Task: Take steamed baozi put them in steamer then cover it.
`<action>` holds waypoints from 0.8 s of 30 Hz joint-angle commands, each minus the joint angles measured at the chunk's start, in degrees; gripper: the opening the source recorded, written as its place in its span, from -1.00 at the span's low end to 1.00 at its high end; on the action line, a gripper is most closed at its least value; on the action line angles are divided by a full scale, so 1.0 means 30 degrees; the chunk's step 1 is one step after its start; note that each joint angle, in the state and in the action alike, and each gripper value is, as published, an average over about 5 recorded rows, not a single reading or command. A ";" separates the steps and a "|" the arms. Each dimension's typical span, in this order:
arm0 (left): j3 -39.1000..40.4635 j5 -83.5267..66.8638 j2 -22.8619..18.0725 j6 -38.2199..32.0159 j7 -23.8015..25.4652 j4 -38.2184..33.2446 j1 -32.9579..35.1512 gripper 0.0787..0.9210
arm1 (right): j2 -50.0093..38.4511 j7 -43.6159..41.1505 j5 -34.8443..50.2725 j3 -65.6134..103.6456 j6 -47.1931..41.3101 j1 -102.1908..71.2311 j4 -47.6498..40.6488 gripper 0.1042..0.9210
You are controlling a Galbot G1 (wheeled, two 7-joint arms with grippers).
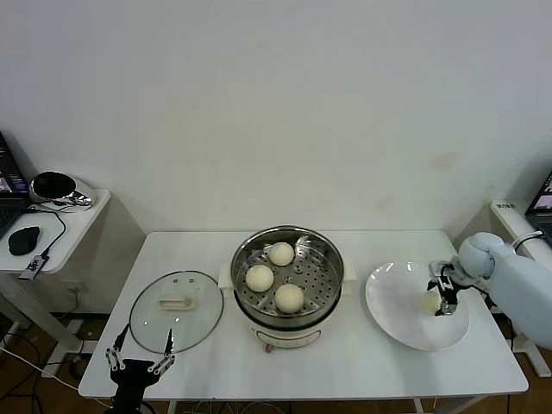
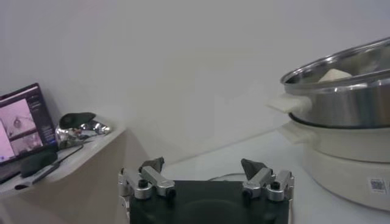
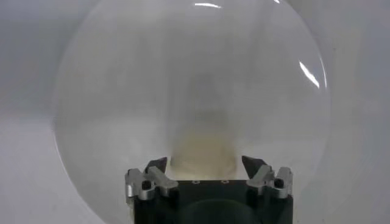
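Note:
The steamer (image 1: 327, 257) stands mid-table with three steamed baozi on its perforated tray: one at the back (image 1: 281, 254), one on the left (image 1: 260, 278), one at the front (image 1: 290, 297). The fourth baozi (image 1: 428, 303) lies on the white plate (image 1: 395, 302) to the right. My right gripper (image 1: 444, 297) is low over the plate, open, its fingers on either side of that baozi (image 3: 203, 152) starting to close on it. The cover (image 1: 177, 310) lies flat on the table left of the steamer. My left gripper (image 1: 138, 355) hangs open and empty at the table's front left edge, near the cover.
A side table (image 1: 78, 220) at the far left holds a laptop, a black mouse (image 1: 24, 240) and a shiny metal object (image 1: 56, 185). Another laptop (image 1: 542, 203) stands at the far right. In the left wrist view the steamer (image 2: 347, 103) rises to one side.

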 commanded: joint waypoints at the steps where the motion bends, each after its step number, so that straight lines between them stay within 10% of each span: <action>1: 0.0013 -0.0005 -0.0029 -0.0024 -0.0013 0.0040 -0.0029 0.77 | 0.0106 -0.0101 -0.0368 0.0163 -0.0106 -0.0106 -0.0094 0.37; 24: 0.0229 -0.0216 0.0257 0.0057 0.0000 0.0140 -0.0772 0.77 | -0.0552 0.0158 1.1343 -1.3656 -0.6398 1.7845 0.9348 0.17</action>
